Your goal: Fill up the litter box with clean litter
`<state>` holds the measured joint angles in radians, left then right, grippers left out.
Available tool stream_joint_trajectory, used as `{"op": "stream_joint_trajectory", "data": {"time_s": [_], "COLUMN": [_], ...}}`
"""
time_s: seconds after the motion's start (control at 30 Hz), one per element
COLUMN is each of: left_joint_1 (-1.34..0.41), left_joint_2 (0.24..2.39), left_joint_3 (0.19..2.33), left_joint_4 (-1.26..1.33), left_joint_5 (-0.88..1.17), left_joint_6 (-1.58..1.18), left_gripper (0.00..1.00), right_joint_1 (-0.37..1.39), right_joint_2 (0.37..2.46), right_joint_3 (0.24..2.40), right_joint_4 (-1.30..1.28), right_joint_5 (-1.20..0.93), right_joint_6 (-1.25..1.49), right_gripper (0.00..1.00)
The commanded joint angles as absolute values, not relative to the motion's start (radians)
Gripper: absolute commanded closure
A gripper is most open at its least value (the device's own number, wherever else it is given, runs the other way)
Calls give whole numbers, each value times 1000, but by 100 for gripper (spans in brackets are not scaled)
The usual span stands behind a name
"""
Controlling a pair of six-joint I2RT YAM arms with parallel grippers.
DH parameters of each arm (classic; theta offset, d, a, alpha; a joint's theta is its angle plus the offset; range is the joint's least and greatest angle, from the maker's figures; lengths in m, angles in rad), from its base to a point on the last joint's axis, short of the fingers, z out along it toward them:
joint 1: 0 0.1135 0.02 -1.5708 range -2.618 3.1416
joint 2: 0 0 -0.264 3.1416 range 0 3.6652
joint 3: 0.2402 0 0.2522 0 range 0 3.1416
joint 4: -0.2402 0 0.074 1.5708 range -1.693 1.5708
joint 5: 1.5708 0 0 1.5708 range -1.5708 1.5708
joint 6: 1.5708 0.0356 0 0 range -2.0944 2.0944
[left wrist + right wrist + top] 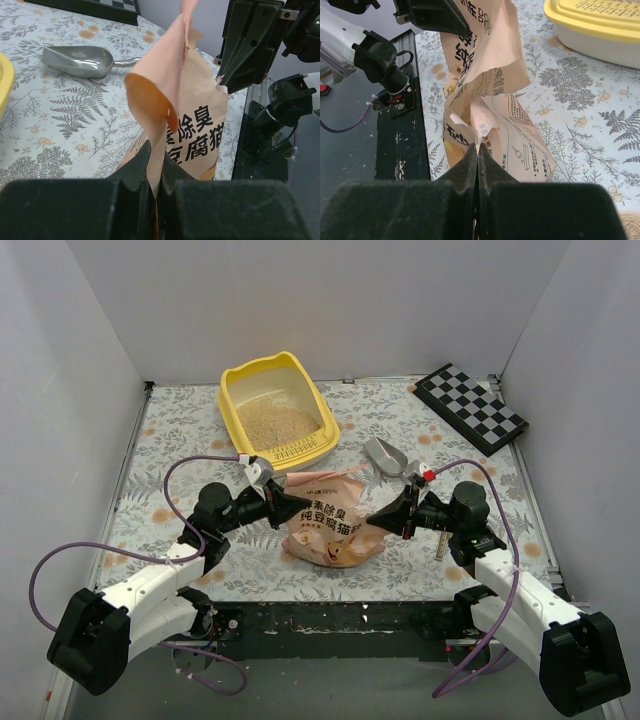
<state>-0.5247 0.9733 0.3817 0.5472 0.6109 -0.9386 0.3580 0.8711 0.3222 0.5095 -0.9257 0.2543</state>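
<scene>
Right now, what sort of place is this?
Probably a robot test booth, not a home: white walls enclose a floral-covered table, with a left arm and right arm mounted at its near edge.

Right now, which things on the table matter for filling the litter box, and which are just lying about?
In the job: litter box; clean litter in it; printed bag, pinched by left claw and right claw.
Lying about: metal scoop, untouched; checkered board.
</scene>
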Motion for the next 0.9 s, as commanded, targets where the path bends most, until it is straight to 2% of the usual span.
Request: {"op": "stream_joint_trajectory", "data": {"time_s": [0.0,0.2,0.33,0.53,0.7,0.87], "left_joint_1": [-514,-509,-505,-495,-494,-492], "left_joint_2": [982,925,850,851,891,865], "left_joint_3": [377,420,440,423,388,449], "left_joint_4": [594,464,303,221,147,-99], "left_joint_5": [741,758,747,805,887,873], "left_joint_6": [-994,-1080,-1149,-1383,-1500,-1468], "left_gripper": [100,100,100,100,100,100], "right_joint_1": [348,328,307,288,281,252], "right_joint_2": [862,888,881,865,845,802], "right_joint_3": [321,341,341,302,227,187], "right_joint_4": [589,551,532,471,456,426], "right_joint_5": [-933,-894,-955,-1043,-1135,-1173], "right_joint_6": [325,538,690,856,907,928], "right_gripper": [99,99,99,99,99,99]}}
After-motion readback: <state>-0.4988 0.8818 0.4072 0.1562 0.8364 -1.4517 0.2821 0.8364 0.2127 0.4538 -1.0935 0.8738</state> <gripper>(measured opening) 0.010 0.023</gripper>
